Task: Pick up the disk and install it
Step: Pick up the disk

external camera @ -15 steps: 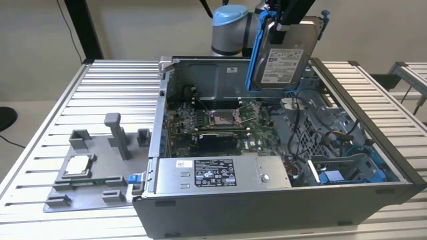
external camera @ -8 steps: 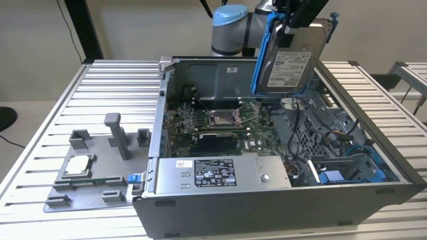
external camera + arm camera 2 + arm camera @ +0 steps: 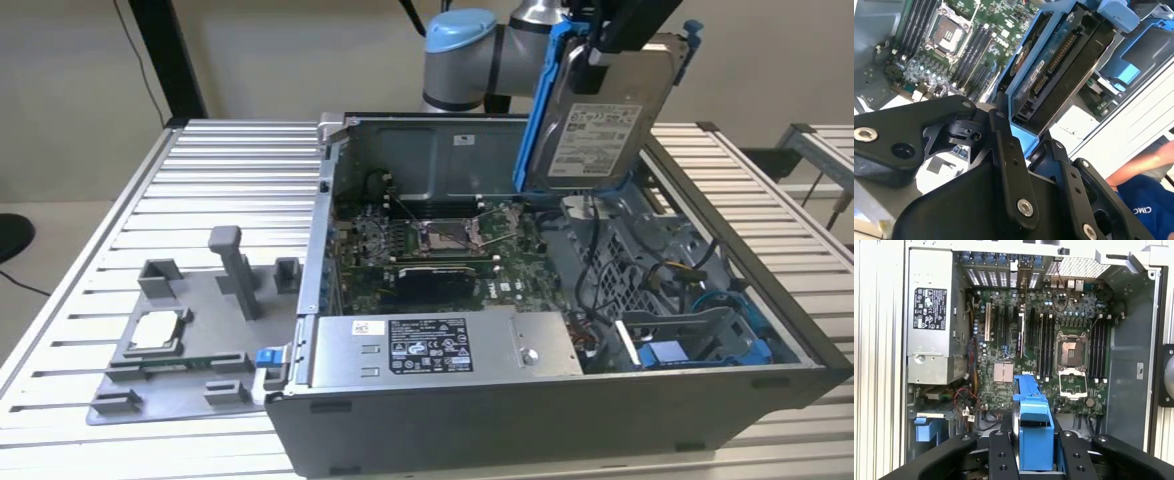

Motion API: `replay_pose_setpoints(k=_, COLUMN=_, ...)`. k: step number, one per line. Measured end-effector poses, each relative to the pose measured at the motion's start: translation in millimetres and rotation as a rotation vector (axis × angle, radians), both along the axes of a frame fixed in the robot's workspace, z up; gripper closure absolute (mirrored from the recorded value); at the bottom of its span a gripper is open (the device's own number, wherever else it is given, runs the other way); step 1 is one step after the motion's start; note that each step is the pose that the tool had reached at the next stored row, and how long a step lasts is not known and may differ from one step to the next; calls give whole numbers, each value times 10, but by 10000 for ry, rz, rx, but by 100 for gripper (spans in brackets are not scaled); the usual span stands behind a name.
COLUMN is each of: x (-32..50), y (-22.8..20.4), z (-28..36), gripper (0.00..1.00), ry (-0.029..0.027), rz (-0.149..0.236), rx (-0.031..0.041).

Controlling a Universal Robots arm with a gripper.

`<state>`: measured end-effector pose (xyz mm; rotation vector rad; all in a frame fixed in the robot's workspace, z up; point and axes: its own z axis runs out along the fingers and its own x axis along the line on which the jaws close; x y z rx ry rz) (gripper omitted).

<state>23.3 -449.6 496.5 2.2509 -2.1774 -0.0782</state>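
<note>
The disk point(image 3: 598, 120), a silver hard drive with a white label and a blue frame, hangs upright above the back of the open computer case point(image 3: 561, 410). My gripper point(image 3: 621, 40) is shut on its top end. In the second wrist view the disk point(image 3: 1054, 65) sits edge-on between the black fingers point(image 3: 1006, 165), with its connector side showing; the gripper point(image 3: 1030, 145) clamps its blue frame. In the first wrist view the disk's blue frame point(image 3: 1033, 420) sticks out from the gripper point(image 3: 1033, 452) over the motherboard.
The case holds a green motherboard point(image 3: 441, 240), a grey power supply point(image 3: 427, 345) and a blue drive bay point(image 3: 701, 335) at the exterior view's right. A grey fixture point(image 3: 200, 385) with a small silver chip point(image 3: 156, 328) lies at the left. A person's arm point(image 3: 1139, 172) is nearby.
</note>
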Motion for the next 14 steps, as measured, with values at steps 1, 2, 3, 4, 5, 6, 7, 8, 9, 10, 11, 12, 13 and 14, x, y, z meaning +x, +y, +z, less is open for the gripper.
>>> replay_pose_setpoints(k=1, x=7, y=-18, z=12, gripper=100, ry=0, rz=-1, rx=0)
replay_pose_setpoints(k=2, x=13, y=-36, z=24, gripper=100, ry=1, rz=-3, rx=0)
replay_pose_setpoints(k=3, x=19, y=-54, z=36, gripper=100, ry=1, rz=-4, rx=0)
replay_pose_setpoints(k=4, x=26, y=-75, z=49, gripper=100, ry=2, rz=-5, rx=1)
replay_pose_setpoints(k=5, x=32, y=-93, z=60, gripper=100, ry=2, rz=-6, rx=1)
replay_pose_setpoints(k=6, x=39, y=-112, z=71, gripper=100, ry=2, rz=-8, rx=0)
replay_pose_setpoints(k=7, x=44, y=-131, z=81, gripper=100, ry=3, rz=-10, rx=0)
replay_pose_setpoints(k=8, x=50, y=-148, z=91, gripper=100, ry=3, rz=-12, rx=-1)
replay_pose_setpoints(k=9, x=56, y=-166, z=100, gripper=100, ry=3, rz=-13, rx=-1)
replay_pose_setpoints(k=10, x=61, y=-184, z=108, gripper=100, ry=2, rz=-14, rx=0)
replay_pose_setpoints(k=11, x=67, y=-202, z=114, gripper=100, ry=2, rz=-16, rx=0)
replay_pose_setpoints(k=12, x=74, y=-219, z=118, gripper=100, ry=3, rz=-17, rx=0)
replay_pose_setpoints(k=13, x=80, y=-236, z=119, gripper=100, ry=3, rz=-19, rx=0)
replay_pose_setpoints(k=14, x=86, y=-253, z=120, gripper=100, ry=2, rz=-22, rx=0)
